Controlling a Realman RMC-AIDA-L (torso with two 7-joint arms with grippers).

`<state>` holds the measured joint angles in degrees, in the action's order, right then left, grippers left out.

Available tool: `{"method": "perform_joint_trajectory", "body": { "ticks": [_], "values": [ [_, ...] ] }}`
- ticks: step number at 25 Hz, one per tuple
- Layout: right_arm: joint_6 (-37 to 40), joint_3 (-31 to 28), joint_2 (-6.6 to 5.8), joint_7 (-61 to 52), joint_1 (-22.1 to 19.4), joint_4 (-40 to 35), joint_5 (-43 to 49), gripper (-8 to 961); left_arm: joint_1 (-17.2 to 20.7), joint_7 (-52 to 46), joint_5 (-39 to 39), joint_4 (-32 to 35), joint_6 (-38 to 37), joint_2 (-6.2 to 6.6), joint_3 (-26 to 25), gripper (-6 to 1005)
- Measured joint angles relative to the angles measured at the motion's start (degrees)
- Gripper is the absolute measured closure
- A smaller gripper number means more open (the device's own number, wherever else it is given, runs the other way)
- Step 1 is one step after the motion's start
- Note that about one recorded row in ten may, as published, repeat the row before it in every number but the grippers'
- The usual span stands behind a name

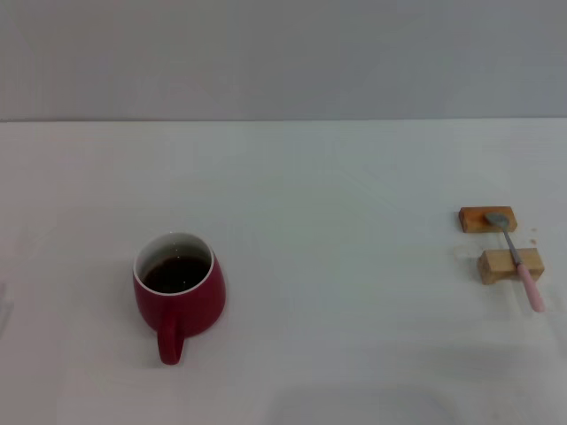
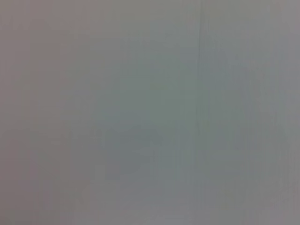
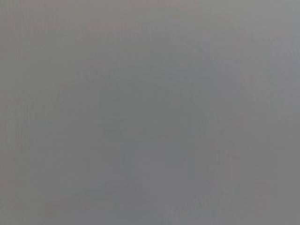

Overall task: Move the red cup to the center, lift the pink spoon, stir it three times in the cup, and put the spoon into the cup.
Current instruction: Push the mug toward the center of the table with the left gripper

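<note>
The red cup is seen standing upright on the white table, well toward the robot's left side, with its small loop handle turned toward the robot, a placing that is judged to leave the handle open to a grasp from the near side. Dark liquid is held inside the white interior. The pink spoon is laid far off on the robot's right, bridged across two tan wooden blocks: the grey metal bowl is rested on the farther block and the pale pink handle is carried past the nearer one, so that the handle is kept raised off the table, presumably for easy pinching. No gripper is shown in any view, so places relative to either claw cannot be given, and whether either is released or clenched cannot be told. Only blank grey surface is shown by both wrist views. The cup is not yet moved to the centre.
</note>
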<state>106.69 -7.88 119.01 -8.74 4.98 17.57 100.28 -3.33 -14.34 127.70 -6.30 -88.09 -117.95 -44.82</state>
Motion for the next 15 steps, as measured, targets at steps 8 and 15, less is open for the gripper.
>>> {"method": "perform_joint_trajectory", "body": {
  "ticks": [8, 15],
  "values": [
    [1.36, 0.14, 0.09, 0.04, 0.09, 0.52, 0.12, 219, -0.66, -0.47, 0.06, 0.42, 0.11, 0.10, 0.09, 207],
    [-1.97, 0.19, 0.10, -0.02, 2.22, 1.08, 0.16, 220, -1.49, -0.70, 0.29, 0.71, 0.26, 0.14, 0.54, 236]
  ]
}}
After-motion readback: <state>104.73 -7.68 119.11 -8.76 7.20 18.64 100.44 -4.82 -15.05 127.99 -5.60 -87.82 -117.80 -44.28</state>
